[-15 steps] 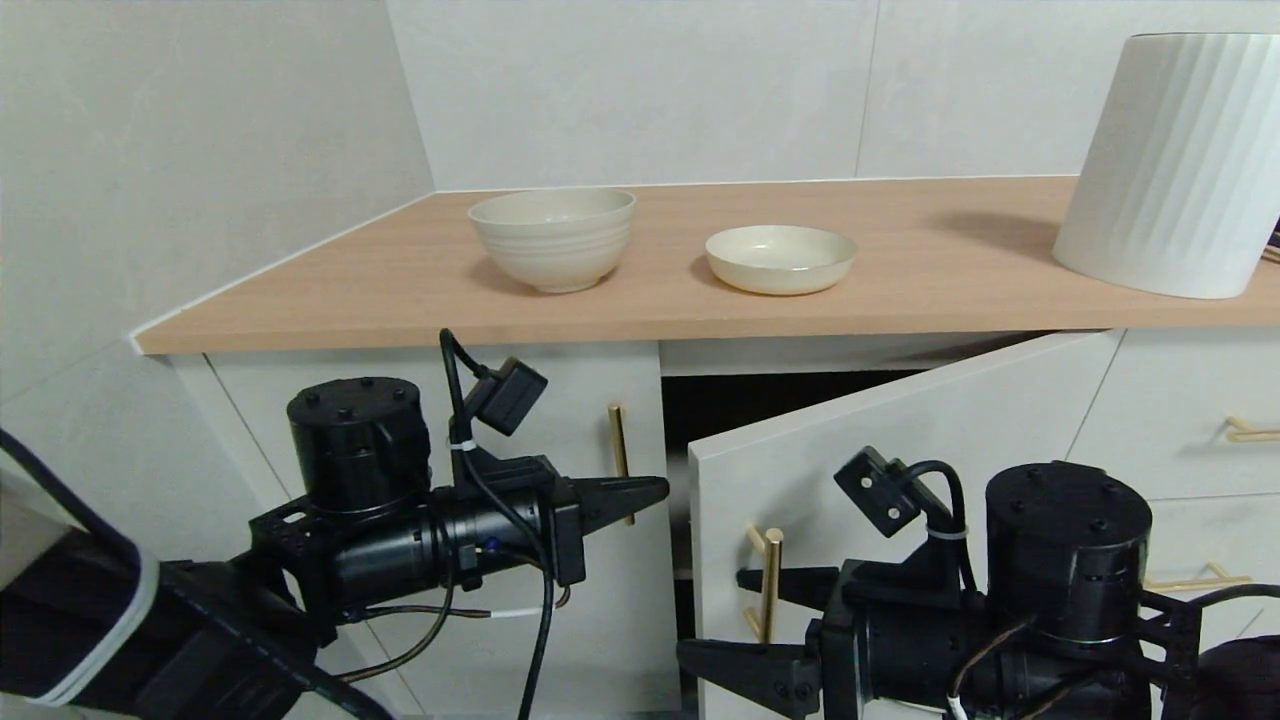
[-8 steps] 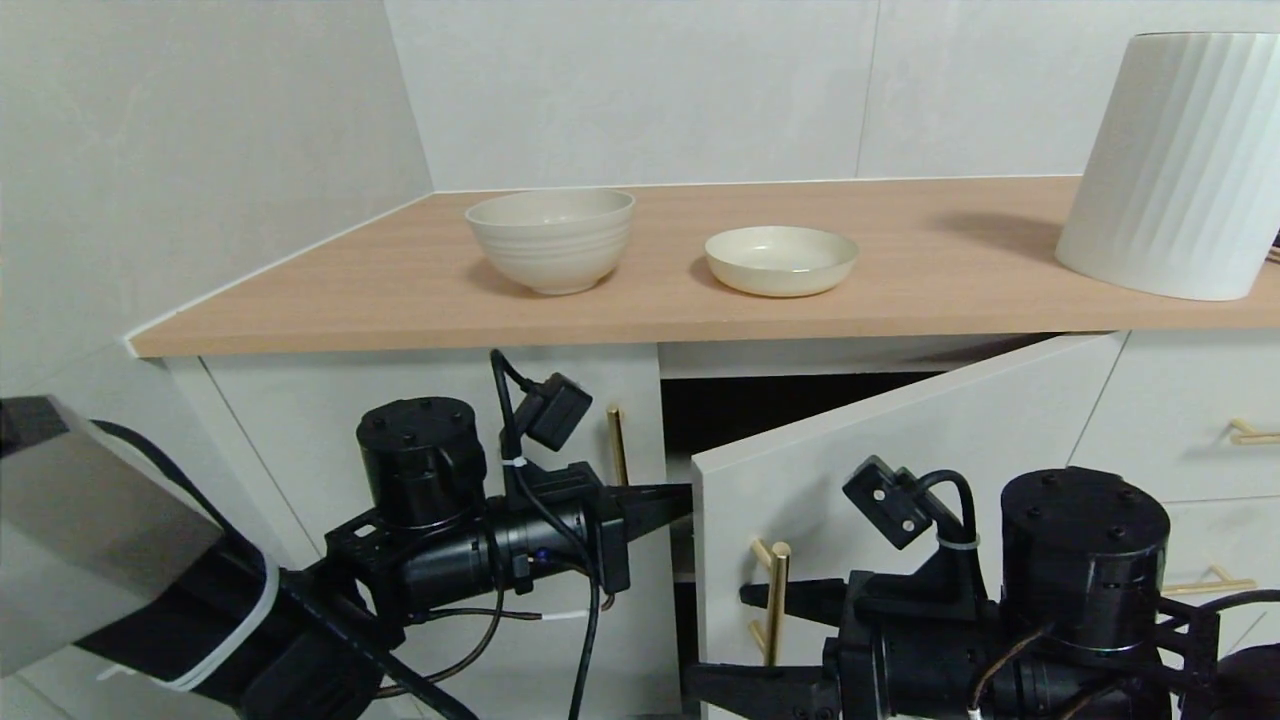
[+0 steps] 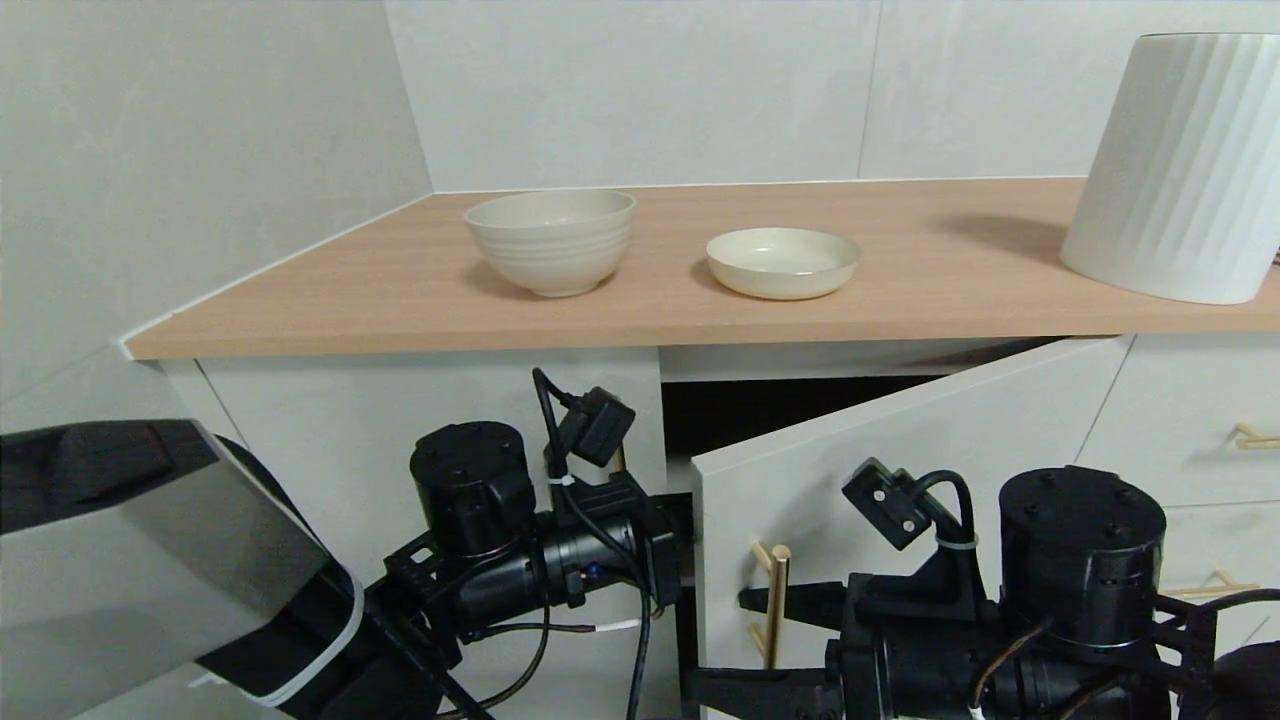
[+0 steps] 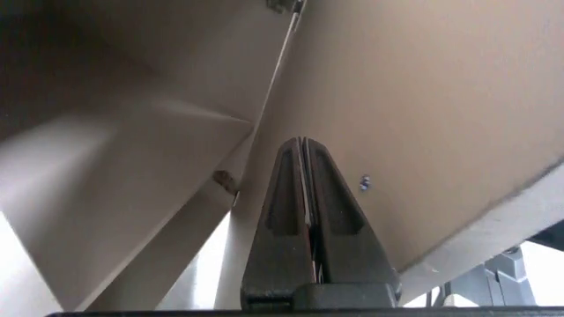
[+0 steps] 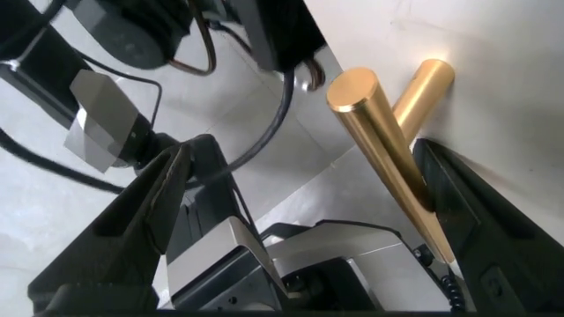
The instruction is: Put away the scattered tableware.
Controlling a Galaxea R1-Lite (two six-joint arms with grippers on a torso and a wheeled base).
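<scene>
A deep cream bowl (image 3: 550, 240) and a shallow cream dish (image 3: 783, 261) stand side by side on the wooden counter (image 3: 330, 300). Below them a white cabinet door (image 3: 900, 450) stands partly open, with a dark gap beside it. My left gripper (image 4: 304, 150) is shut and empty, its tip poked into that gap behind the door's free edge. My right gripper (image 3: 770, 645) is open, its fingers (image 5: 159, 202) on either side of the door's brass handle (image 5: 388, 150) without closing on it.
A tall white ribbed container (image 3: 1180, 160) stands at the counter's right end. Drawers with brass handles (image 3: 1255, 432) lie right of the open door. A tiled wall bounds the counter on the left and behind.
My left arm has moved right, carrying its shut gripper from in front of the left door into the gap at the open door's edge. The right gripper stays around the handle.
</scene>
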